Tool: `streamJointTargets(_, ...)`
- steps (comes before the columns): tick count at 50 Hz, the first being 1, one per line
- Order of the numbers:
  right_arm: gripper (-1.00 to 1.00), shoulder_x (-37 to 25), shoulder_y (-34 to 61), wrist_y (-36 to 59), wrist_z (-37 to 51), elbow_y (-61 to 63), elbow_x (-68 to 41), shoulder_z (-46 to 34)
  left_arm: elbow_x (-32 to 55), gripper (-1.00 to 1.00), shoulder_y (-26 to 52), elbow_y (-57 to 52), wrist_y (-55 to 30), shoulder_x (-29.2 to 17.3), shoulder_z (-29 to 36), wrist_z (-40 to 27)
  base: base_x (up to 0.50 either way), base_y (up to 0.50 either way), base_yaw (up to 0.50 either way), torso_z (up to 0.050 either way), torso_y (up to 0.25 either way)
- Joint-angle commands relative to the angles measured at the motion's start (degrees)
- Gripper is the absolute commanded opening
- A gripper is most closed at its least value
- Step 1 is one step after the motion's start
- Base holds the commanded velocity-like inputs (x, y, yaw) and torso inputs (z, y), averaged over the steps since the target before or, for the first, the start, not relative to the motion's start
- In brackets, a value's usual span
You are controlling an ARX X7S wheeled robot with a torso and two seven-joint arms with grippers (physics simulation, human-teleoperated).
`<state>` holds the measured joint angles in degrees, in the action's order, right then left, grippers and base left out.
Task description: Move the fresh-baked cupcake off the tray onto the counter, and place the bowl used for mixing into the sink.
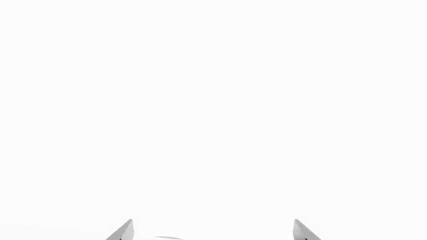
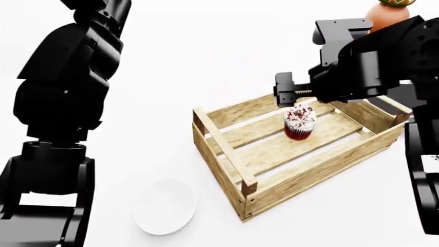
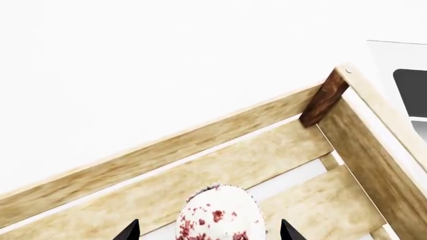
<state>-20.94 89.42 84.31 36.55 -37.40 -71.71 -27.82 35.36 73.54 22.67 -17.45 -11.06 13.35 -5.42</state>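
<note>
Step 1, cupcake pickup: right gripper [image 3: 208,231] hung above the cupcake [image 2: 299,122] inside the tray [image 2: 218,135], jaws spread, holding nothing; next, descend and close.

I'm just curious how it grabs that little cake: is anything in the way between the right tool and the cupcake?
Nothing visible. The right tool hangs open just above the cupcake inside the tray, with only air between them.

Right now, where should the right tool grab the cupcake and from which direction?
Grip the cupcake by its dark red wrapper, below the frosting, coming straight down from above. It stands upright on the tray, whose low walls block a sideways approach. The right tool is still above it, open.
</note>
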Motion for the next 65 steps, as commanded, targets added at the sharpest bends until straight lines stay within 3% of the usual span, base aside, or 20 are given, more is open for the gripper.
streamJointTargets(1, 1.0, -0.03, 0.32, -1.8, -2.94, -2.32, 0.83, -3.16, -0.79, 1.0, 0.67, 3.02, 1.97, 0.91, 0.66, 0.76, 0.0, 0.0, 0.0, 0.0, 0.0)
streamJointTargets(22, 1.0, 0.61, 0.88, -3.63, -7.53, -7.16, 2.89, -6.8, -0.09, 1.0, 0.1, 3.05, 1.73, 0.48, 0.96, 0.77, 0.0, 0.0, 0.0, 0.0, 0.0)
streamJointTargets(47, 1.0, 4.27, 2.79, -10.16, -20.2, -19.22, 9.92, -14.75, 0.32, 1.0, 0.25, 3.49, 1.71, 0.26, 1.5, 0.65, 0.0, 0.0, 0.0, 0.0, 0.0)
streamJointTargets(58, 1.0, 3.7, 1.83, -9.42, -19.11, -18.54, 8.97, -14.0, 0.29, 1.0, 0.36, 4.4, 2.47, 0.56, 1.71, 0.86, 0.0, 0.0, 0.0, 0.0, 0.0)
streamJointTargets(59, -1.0, 3.39, 1.57, -9.26, -18.34, -17.6, 8.49, -13.46, 0.4, 1.0, 0.34, 4.12, 2.29, 0.46, 1.72, 0.84, 0.0, 0.0, 0.0, 0.0, 0.0)
streamJointTargets(65, -1.0, 2.99, 1.23, -8.51, -17.04, -16.08, 7.6, -12.74, 0.69, 1.0, 0.28, 3.87, 2.42, 0.46, 1.69, 0.81, 0.0, 0.0, 0.0, 0.0, 0.0)
